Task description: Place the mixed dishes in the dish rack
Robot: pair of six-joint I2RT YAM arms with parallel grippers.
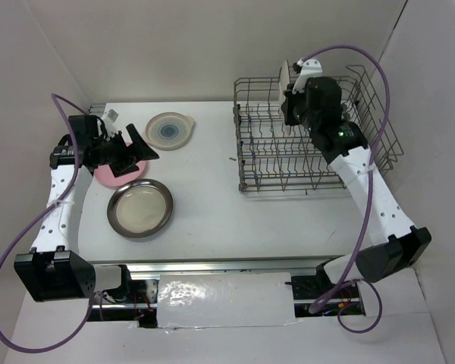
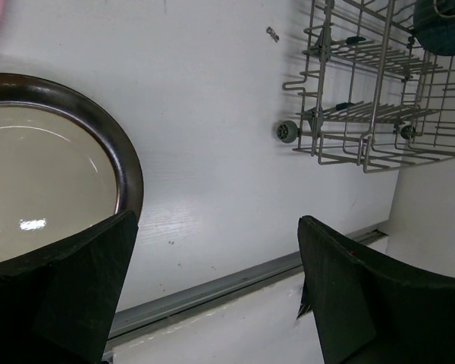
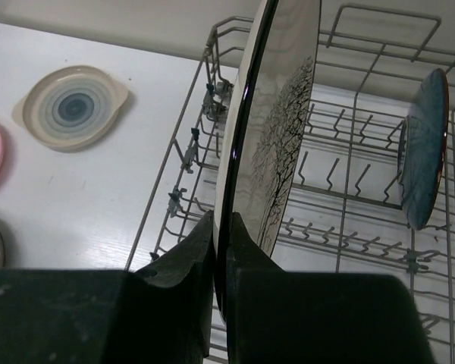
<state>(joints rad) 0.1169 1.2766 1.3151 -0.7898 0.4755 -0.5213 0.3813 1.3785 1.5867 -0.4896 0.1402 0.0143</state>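
Dish rack sits on the table, right side. Right gripper clenched on the branch-drawing plate, held upright over the tines, with the teal plate standing inside. Left gripper gapes wide by the pink plate. 2 more lie flat nearby: brown-rimmed plate, blue-centred plate.

The grey plate bears black branches (teal plate is speckled).
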